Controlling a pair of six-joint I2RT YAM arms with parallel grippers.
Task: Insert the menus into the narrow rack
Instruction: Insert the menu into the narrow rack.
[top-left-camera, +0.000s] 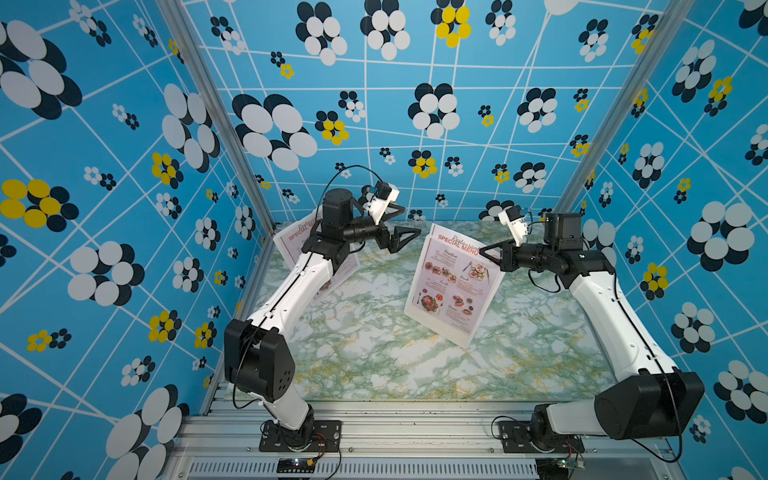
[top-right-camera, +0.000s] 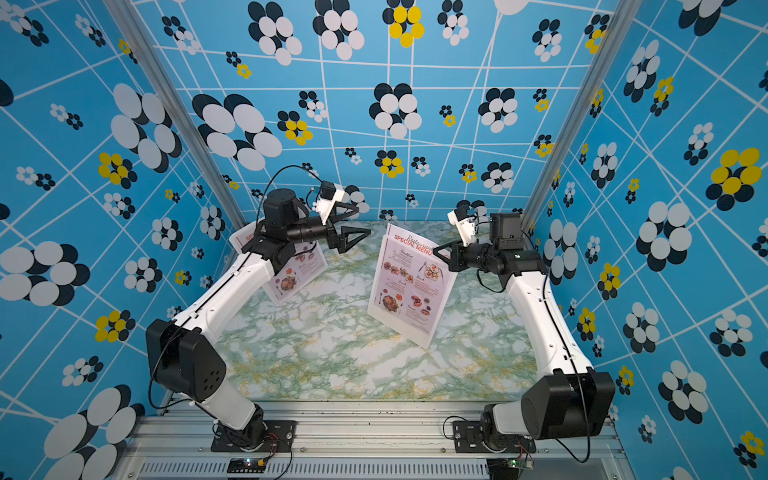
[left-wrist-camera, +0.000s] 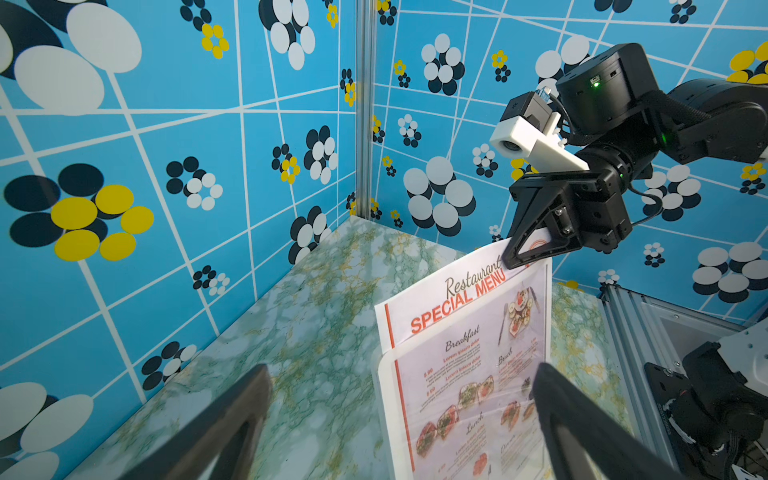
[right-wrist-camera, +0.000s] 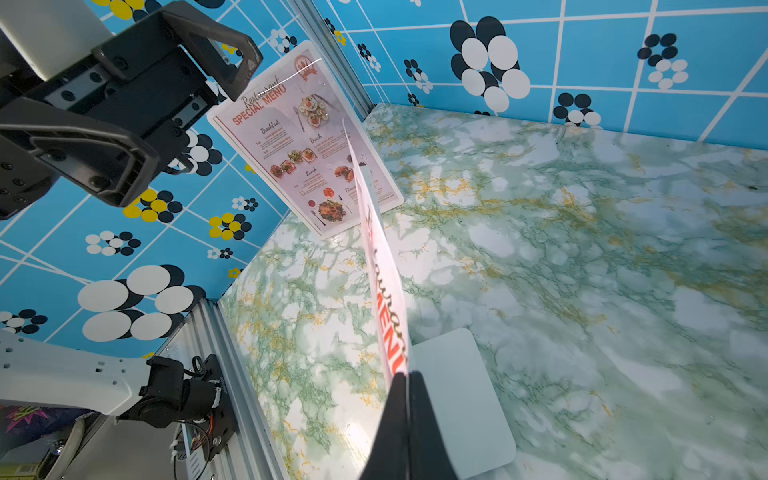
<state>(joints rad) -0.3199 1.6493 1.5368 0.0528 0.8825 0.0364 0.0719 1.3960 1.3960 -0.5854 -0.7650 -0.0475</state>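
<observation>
Mid-insertion: right gripper pinches the menu at its top corner, left gripper hangs open; sliding it straight down into the rack seems next.

Marble tabletop: front half bare, wide passage between both arms. Right of centre, upright menu rack blocks crossing; right gripper clamped on its menu crowds the top. Second rack by left wall, partly behind left arm. Open gap between racks holds left gripper, jaws wide.
</observation>
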